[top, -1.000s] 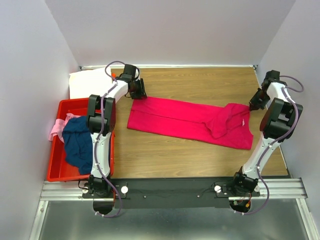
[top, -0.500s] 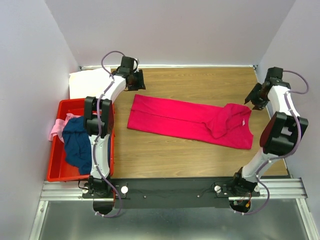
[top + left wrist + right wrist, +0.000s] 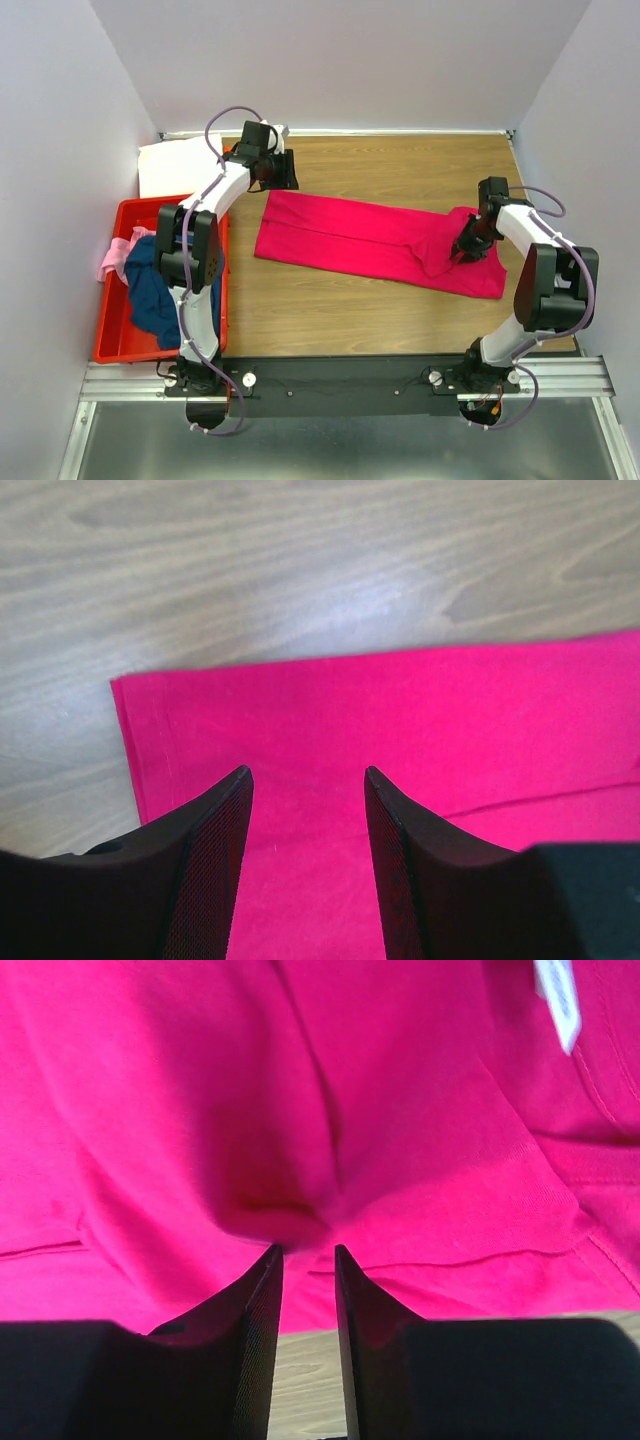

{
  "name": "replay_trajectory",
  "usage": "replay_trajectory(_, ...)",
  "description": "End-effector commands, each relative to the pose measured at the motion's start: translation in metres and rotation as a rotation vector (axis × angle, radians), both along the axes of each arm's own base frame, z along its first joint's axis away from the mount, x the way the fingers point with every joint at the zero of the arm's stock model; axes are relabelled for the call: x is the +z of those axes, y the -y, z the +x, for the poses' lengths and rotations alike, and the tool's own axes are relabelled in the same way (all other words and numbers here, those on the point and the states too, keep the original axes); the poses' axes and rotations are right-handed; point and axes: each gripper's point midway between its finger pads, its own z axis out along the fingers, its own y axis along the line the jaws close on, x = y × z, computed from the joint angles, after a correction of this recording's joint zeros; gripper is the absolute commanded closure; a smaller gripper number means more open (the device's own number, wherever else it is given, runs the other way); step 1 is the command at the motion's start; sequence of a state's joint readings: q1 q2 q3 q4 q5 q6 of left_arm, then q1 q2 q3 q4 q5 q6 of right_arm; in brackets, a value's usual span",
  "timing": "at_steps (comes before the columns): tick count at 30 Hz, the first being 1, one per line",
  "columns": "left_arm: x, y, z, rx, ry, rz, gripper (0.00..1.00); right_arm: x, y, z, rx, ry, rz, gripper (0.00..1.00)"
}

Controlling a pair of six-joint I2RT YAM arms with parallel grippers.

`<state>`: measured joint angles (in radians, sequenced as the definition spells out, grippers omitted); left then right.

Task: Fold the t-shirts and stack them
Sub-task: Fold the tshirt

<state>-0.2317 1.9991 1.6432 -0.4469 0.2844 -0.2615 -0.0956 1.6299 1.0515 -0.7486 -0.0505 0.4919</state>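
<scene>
1. My left gripper (image 3: 306, 772) has its jaws well apart and empty, hanging just above the hem corner of the magenta t-shirt (image 3: 400, 720).
2. My right gripper (image 3: 306, 1248) shows only a narrow slit between its jaws. Cloth puckers at the tips near the white label (image 3: 557, 995), but I cannot tell whether it is pinched.
3. The shirt lies flat lengthwise across the middle of the table (image 3: 400, 165), with its sleeve end bunched on the right.
4. To do this well, I judge both ends need a pinch that takes every layer, lifted level so the fold lands square.
5. The navy t-shirt (image 3: 155, 285) and pale pink t-shirt (image 3: 112, 255) wait in the red bin (image 3: 112, 330), and the white t-shirt (image 3: 175, 165) lies behind it.
6. A second ago the right gripper was closed at the shirt's back right corner. It has since swung in onto the sleeve end, while the left has drawn slightly back from the hem.
</scene>
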Motion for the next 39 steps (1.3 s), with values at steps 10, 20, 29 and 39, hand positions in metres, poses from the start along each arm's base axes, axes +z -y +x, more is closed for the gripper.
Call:
replay_trajectory(10, 0.007, 0.013, -0.021, -0.094, 0.003, -0.005, 0.44, 0.004, 0.016, 0.028, -0.064, 0.077, -0.077, 0.68)
replay_trajectory(20, 0.003, 0.012, -0.026, -0.104, -0.009, 0.006, 0.44, -0.008, 0.025, 0.031, -0.071, 0.037, -0.118, 0.68)
replay_trajectory(29, -0.001, 0.014, -0.026, -0.113, -0.021, -0.003, 0.44, -0.019, 0.025, 0.026, -0.079, 0.014, -0.122, 0.67)
replay_trajectory(39, 0.002, 0.012, -0.027, -0.109, -0.017, 0.005, 0.44, -0.024, 0.023, 0.025, -0.064, 0.002, -0.108, 0.78)
